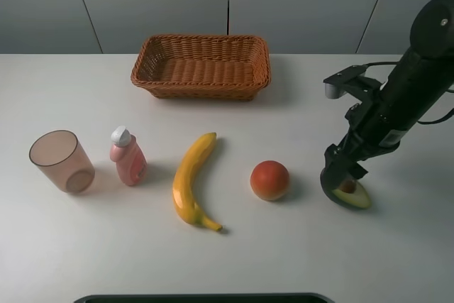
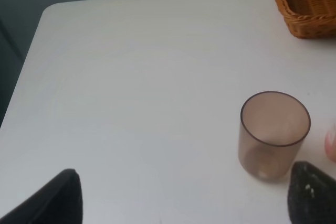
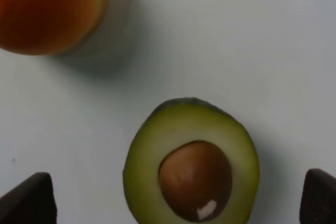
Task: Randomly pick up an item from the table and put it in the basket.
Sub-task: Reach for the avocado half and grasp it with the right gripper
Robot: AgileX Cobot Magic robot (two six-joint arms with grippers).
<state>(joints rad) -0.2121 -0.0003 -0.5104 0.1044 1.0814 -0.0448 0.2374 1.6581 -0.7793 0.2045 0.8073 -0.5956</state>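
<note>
the right gripper [image 1: 339,184] hangs low over the avocado half [image 1: 355,196], which lies cut face up on the table [image 1: 99,246] at the right end of a row of things, near the round orange-red fruit [image 1: 270,180]. in the right wrist view its jaws stand wide open, one dark fingertip [image 3: 29,198] out on each side of the avocado half with bare table between, so it has hold of nothing yet. that wide spread looks chosen to straddle the widest part of the skin, and the arm leans in from the right, likely so it clears the round fruit. whether the tips touch the tabletop cannot be told.

the basket [image 1: 198,91] sits at the back of the table near the middle, well apart from the avocado half and with nothing in it that shows. getting there will probably call for a lift and a carry back and to the left.

the left gripper [image 2: 184,203] is parked at the far left, out of the high camera's sight. its jaws are also wide open and hold nothing. the cup [image 2: 274,135] stands beyond them, upright and untouched. the banana [image 1: 193,179] and the pink bottle [image 1: 128,155] lie between the cup and the round fruit, clear of both arms.

the task seems to be at the grasping step. the rounded, smooth skin may slip as the jaws close.
</note>
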